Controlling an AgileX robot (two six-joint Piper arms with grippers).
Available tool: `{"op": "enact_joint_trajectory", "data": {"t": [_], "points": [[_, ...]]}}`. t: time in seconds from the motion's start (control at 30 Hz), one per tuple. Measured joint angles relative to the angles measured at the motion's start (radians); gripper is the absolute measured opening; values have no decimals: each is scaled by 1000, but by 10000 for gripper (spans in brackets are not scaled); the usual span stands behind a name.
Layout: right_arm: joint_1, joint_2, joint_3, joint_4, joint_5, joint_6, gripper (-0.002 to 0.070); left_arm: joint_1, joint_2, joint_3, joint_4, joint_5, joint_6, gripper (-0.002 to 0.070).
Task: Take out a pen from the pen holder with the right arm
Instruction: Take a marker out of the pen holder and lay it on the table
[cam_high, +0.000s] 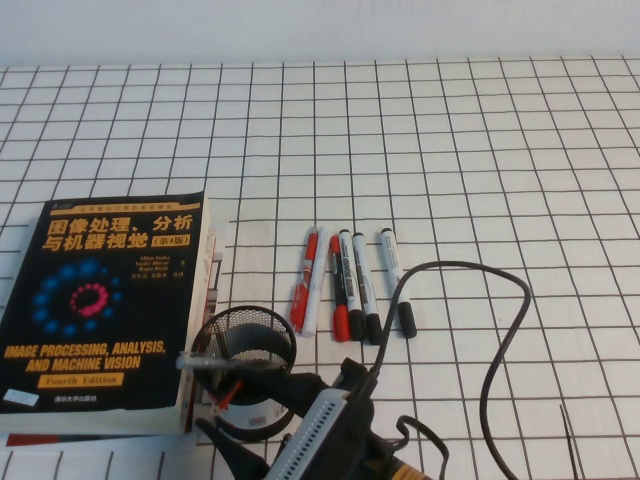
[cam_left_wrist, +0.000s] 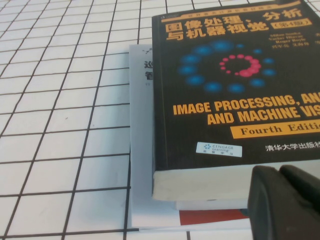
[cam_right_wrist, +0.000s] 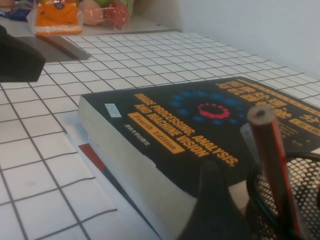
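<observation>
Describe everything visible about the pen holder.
The pen holder is a round black wire-mesh cup with a solid dark rim, standing upright on the gridded table. It is close beside the right edge of the book; whether they touch is unclear. A red pen and a grey pen lean inside it. The right gripper, open, sits at its near side, holding nothing. The left gripper hangs beyond the book's near edge, away from it.
</observation>
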Motion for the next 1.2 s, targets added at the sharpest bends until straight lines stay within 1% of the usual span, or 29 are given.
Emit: {"op": "enact_joint_trajectory", "data": {"t": [0.43,0.53,0.8,1.0,1.2], "points": [[-20,50,-42,0,0,0,314,0,0,0,0,0,0,-4],[-20,50,-42,0,0,0,280,0,0,0,0,0,0,-4],[-20,50,-42,0,0,0,156,0,0,0,0,0,0,-4],[-21,50,-43,5,-16,-4,76,0,0,0,0,0,0,-4],[-22,50,-43,15,-30,-6,36,0,0,0,0,0,0,-4]]}}
